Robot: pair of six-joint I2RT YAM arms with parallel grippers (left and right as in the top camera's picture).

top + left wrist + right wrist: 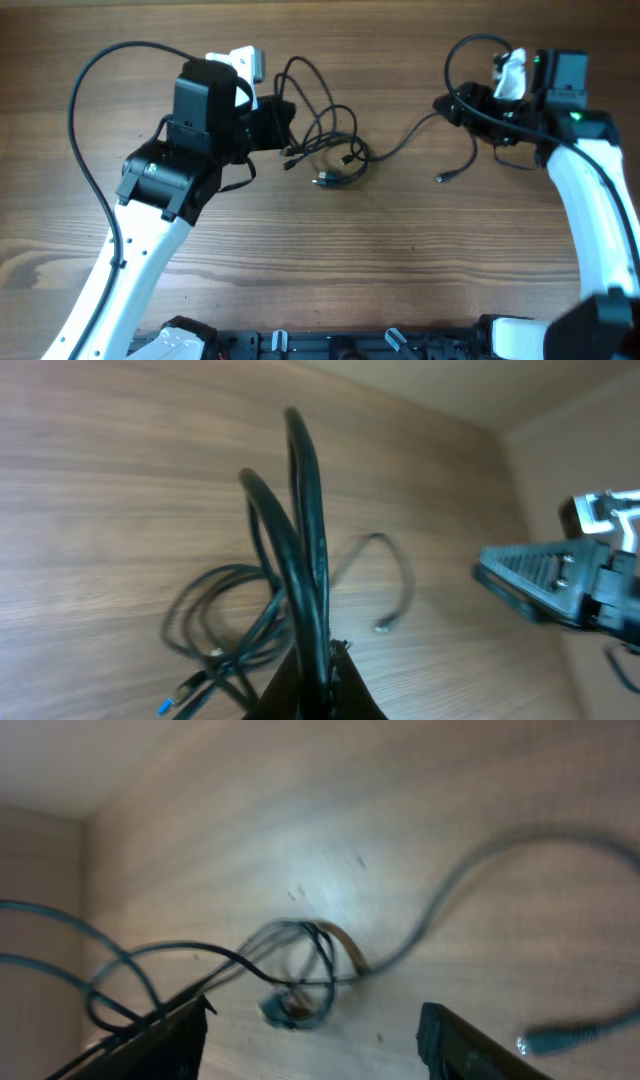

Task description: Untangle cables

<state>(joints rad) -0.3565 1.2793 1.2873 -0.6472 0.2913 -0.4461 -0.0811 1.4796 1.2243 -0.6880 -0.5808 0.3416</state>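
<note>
The cables (pixel 325 150) are thin black cords in loose loops at the table's middle left. My left gripper (pixel 280 125) is shut on a bunch of strands at the tangle's left side. In the left wrist view, the gripper (pixel 318 685) pinches two raised loops (pixel 300 530), and the rest of the cables, with plug ends, lie on the wood to the left. One strand (pixel 400 140) runs right toward my right gripper (pixel 450 106). In the right wrist view, this gripper (pixel 315 1025) is open with its fingers wide apart. Thin strands cross by its left finger, and the tangle (pixel 300 970) lies ahead.
A loose plug end (pixel 440 178) lies on the wood below my right gripper and shows in the right wrist view (pixel 548 1040). A white object (pixel 245 62) is mounted on my left gripper. The table (pixel 400 260) is brown wood.
</note>
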